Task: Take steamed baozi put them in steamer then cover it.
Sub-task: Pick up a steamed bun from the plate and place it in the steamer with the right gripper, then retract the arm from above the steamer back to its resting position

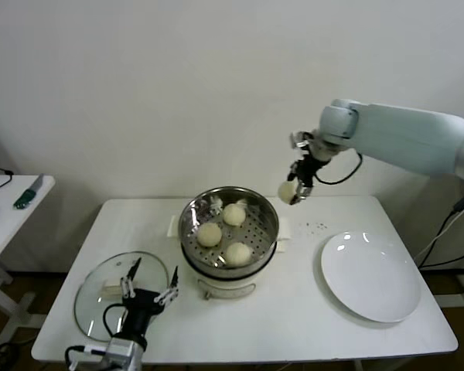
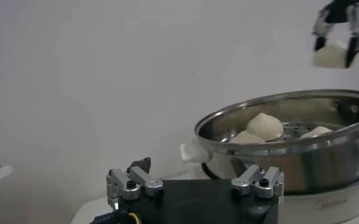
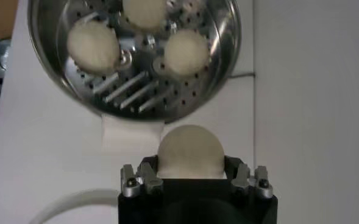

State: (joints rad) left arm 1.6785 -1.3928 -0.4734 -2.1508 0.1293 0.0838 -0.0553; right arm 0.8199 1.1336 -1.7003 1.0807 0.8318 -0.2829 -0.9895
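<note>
Nearest, at the front left of the white rectangular table (image 1: 309,325), the left gripper (image 1: 148,292) hovers with its fingers spread apart, grasping nothing. Just under and left of it, a round clear glass lid (image 1: 100,305) lies flat on the tabletop. In the left wrist view the released left gripper (image 2: 194,182) faces the steamer's wall.

At the middle of the table stands the round shiny stainless-steel steamer (image 1: 230,232) on its white electric base. Three small cream-white domed baozi (image 1: 237,252) rest on its perforated tray, one near, one left, one far. They are apart from one another.

To the right, near the table's right edge, a flat white round plate (image 1: 371,277) lies bare.

Farther back, the right gripper (image 1: 294,189) hangs in the air above the steamer's far right rim, clenched on the fourth cream-white baozi (image 1: 286,191). The right wrist view shows that held bun (image 3: 190,152) pinched between the fingers, with the steamer tray (image 3: 136,91) and its three buns beyond.

On a white side table (image 1: 11,212) at far left lies a green-handled tool (image 1: 27,195).
</note>
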